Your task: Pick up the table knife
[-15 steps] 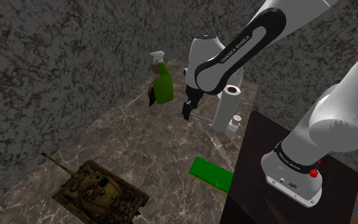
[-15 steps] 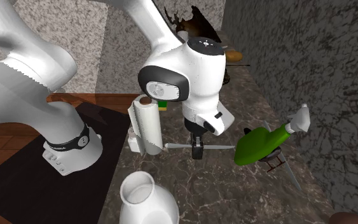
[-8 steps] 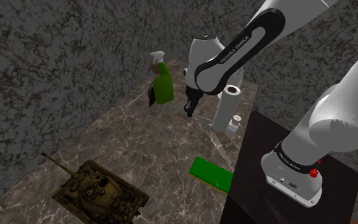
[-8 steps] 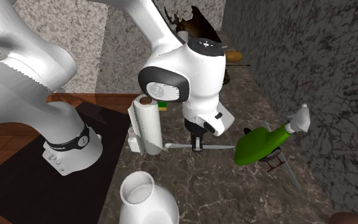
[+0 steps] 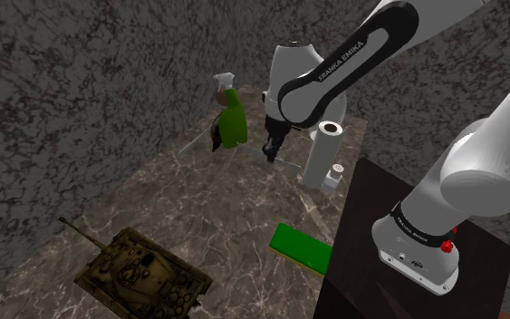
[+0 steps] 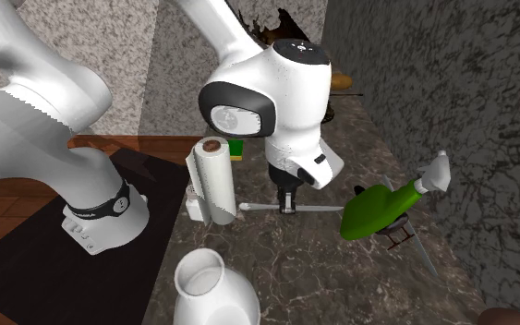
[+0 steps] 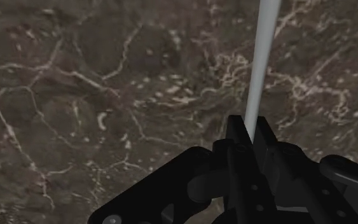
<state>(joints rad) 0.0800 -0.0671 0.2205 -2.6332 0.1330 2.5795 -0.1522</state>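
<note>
My pincer [image 7: 252, 130] pinches the one knife [image 7: 261, 63] over the worktop [image 7: 95, 95]; one tank [image 5: 144, 269], one green bottle [image 5: 233, 122], one roll [image 5: 321, 156] nearby. My arm [image 5: 336, 67] reads FRANKA EMIKA.

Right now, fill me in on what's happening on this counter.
The white Franka arm's black gripper is shut on the table knife, clasping the thin, pale piece between its fingers over the dark marbled counter. Whether the knife is clear of the surface is hard to tell. A white paper roll stands close on one side and a green spray bottle is on the other. A toy tank and a green block sit further off.
</note>
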